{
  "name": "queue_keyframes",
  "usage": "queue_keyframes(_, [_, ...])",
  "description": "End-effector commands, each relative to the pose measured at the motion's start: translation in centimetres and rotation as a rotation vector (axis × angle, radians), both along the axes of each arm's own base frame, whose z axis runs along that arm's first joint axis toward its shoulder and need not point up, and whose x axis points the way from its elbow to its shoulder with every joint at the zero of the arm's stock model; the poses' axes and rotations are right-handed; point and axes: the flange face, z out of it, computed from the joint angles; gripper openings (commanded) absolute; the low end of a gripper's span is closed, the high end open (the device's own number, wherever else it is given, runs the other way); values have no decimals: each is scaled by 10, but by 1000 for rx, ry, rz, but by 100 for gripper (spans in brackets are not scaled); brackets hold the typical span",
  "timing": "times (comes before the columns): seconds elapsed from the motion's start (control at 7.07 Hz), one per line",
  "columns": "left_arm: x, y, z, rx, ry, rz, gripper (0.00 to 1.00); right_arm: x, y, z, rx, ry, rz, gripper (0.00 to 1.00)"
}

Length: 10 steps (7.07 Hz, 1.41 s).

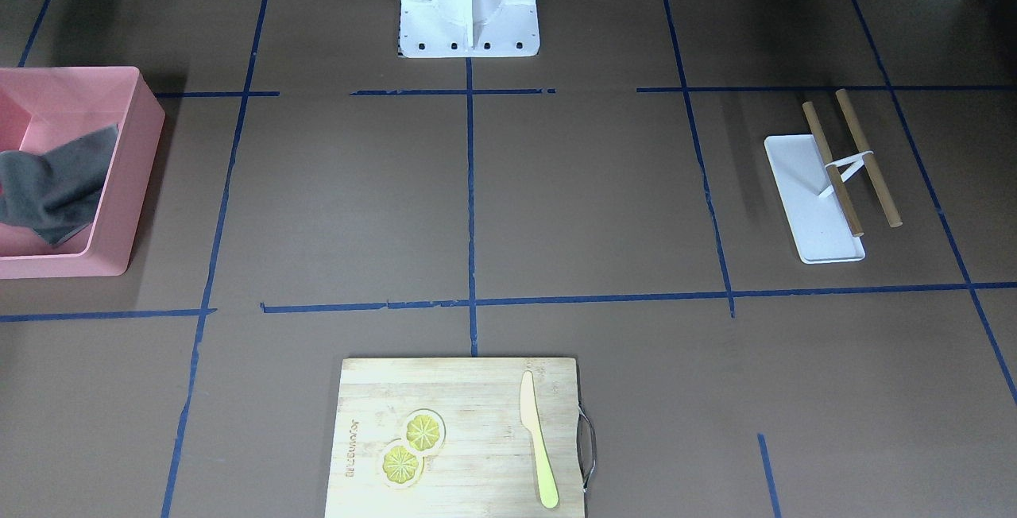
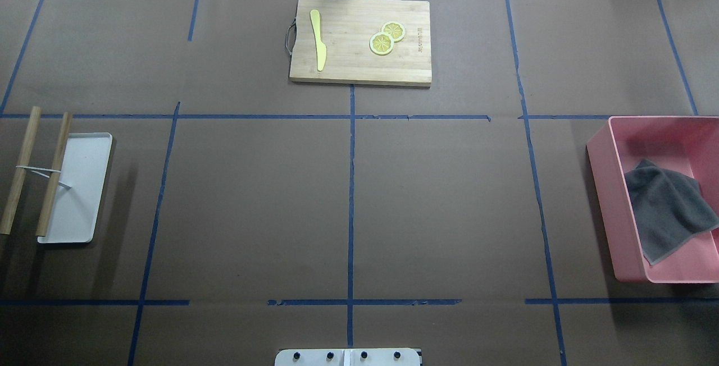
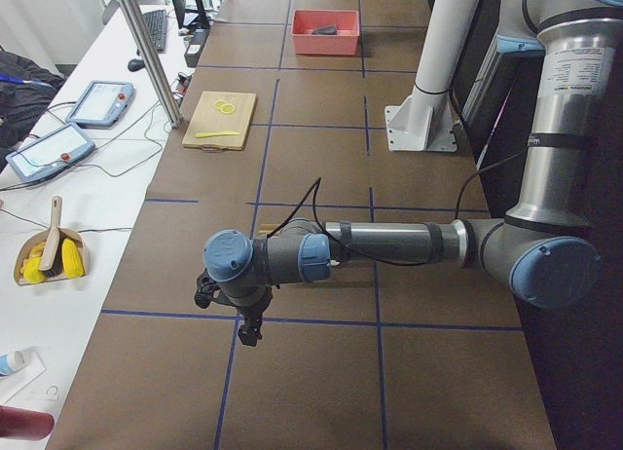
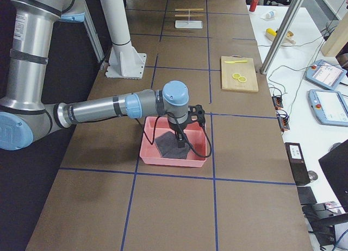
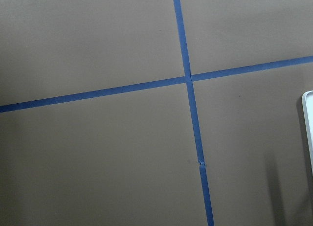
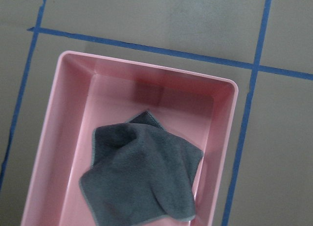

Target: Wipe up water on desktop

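The brown desktop (image 2: 253,203) with its blue tape grid fills the overhead view; I can make out no water on it. A dark grey cloth (image 2: 665,209) lies crumpled in a pink bin (image 2: 601,186) at the right; the right wrist view looks straight down on the cloth (image 6: 142,182). My right gripper (image 4: 179,142) hangs over the bin, well above the cloth. My left gripper (image 3: 248,328) hangs over bare desktop at the left end. Both show only in the side views, and they are open.
A bamboo cutting board (image 2: 348,63) with a yellow knife (image 2: 318,37) and two lemon slices (image 2: 382,44) lies at the far middle. A white tray (image 2: 84,186) and two tied bamboo sticks (image 2: 19,172) lie at the left. The white robot base (image 1: 469,17) stands at the near edge.
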Motion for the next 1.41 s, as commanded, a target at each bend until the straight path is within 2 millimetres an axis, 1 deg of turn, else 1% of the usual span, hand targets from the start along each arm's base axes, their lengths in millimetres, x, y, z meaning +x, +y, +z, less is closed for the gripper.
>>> queue_keyframes(0.0, [0,1,4,-19,0,-19,100,32,-1,79,-73,7,6,100])
queue_keyframes(0.14, [0,1,3,-19,0,-20,100,48,-2,89,-90,3,45,100])
queue_keyframes(0.42, [0,1,3,-15,-2,-18,100,48,0,92,-96,12,48,100])
queue_keyframes(0.57, [0,1,3,-13,-2,-18,100,49,-2,96,-129,13,72,100])
queue_keyframes(0.99, [0,0,4,-18,-5,-19,100,63,0,109,-173,6,122,100])
queue_keyframes(1.27, [0,0,4,-19,-5,-19,100,72,-9,118,-188,-4,143,100])
